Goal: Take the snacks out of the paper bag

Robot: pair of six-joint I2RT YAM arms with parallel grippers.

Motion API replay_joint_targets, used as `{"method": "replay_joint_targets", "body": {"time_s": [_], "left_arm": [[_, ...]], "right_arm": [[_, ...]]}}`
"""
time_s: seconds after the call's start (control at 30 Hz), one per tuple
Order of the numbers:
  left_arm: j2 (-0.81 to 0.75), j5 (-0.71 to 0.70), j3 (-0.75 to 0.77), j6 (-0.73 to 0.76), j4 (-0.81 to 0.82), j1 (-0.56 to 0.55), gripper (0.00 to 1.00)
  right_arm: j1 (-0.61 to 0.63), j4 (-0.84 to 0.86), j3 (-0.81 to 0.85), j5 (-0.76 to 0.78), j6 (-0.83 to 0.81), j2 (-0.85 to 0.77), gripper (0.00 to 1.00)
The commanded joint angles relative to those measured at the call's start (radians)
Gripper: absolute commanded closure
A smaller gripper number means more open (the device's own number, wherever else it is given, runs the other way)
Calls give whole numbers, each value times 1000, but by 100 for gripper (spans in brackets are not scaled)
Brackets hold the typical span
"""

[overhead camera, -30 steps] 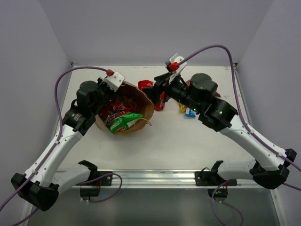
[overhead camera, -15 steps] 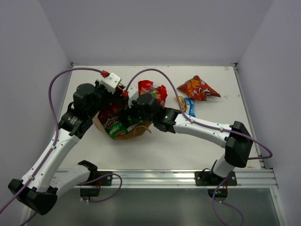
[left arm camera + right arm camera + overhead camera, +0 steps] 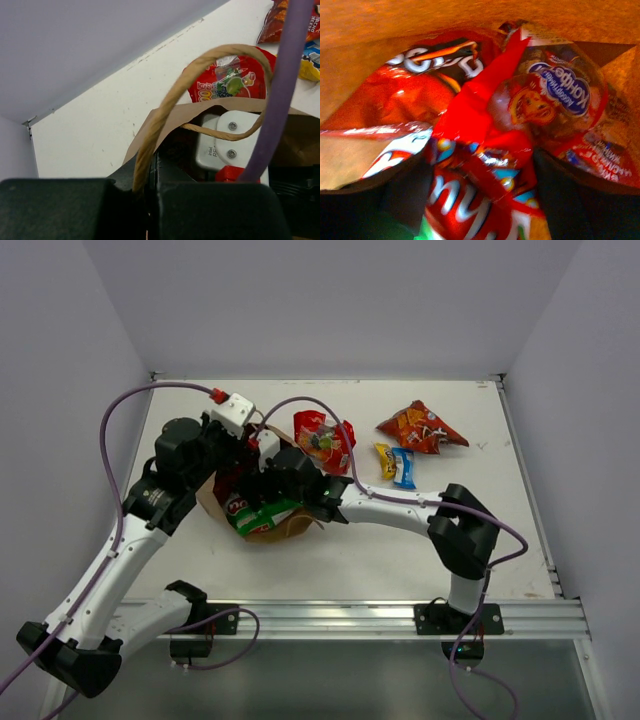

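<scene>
The brown paper bag stands, its mouth open upward. My left gripper is shut on its upper rim by the twisted handle. My right gripper is inside the bag, open, its dark fingers either side of a red packet with white letters. Beside it lie a red packet with a blue logo and another red one. A green-and-white packet shows at the bag's mouth. Outside lie a red fruit packet, an orange one and a small yellow-and-blue one.
The right arm stretches low across the table from its base to the bag. A purple cable loops above the left arm. Walls close the table at the back and both sides. A metal rail runs along the near edge.
The right arm swung from the red packet at the back, leaving it on the table, and pushed its gripper deep into the bag. The left gripper kept its hold on the rim.
</scene>
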Motion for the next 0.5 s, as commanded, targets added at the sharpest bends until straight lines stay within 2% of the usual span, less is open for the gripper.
{"method": "replay_joint_targets", "body": {"time_s": [0.0,0.07,0.1,0.13,0.17,0.23,0.27,0.37,0.47], "left_arm": [[-18,15,47,-35,11,3,100],[-18,13,48,-33,4,3,100],[-20,9,48,-32,3,3,100],[-20,6,47,-32,1,3,100],[-21,3,43,-30,0,3,100],[-21,0,39,-30,1,3,100],[-20,-2,37,-30,1,3,100],[-20,-19,34,-26,-5,3,100],[-20,-46,30,-19,-2,3,100]], "right_arm": [[5,96,28,40,4,24,26],[3,147,-2,45,-6,18,37],[3,158,-7,45,-19,9,48],[3,166,-8,48,-27,3,54],[3,169,-13,51,-35,-5,67],[3,186,-19,55,-75,-31,77],[3,182,-18,58,-85,-41,86],[3,171,-19,66,-137,-97,98],[3,168,-30,52,-177,-155,100]]}}
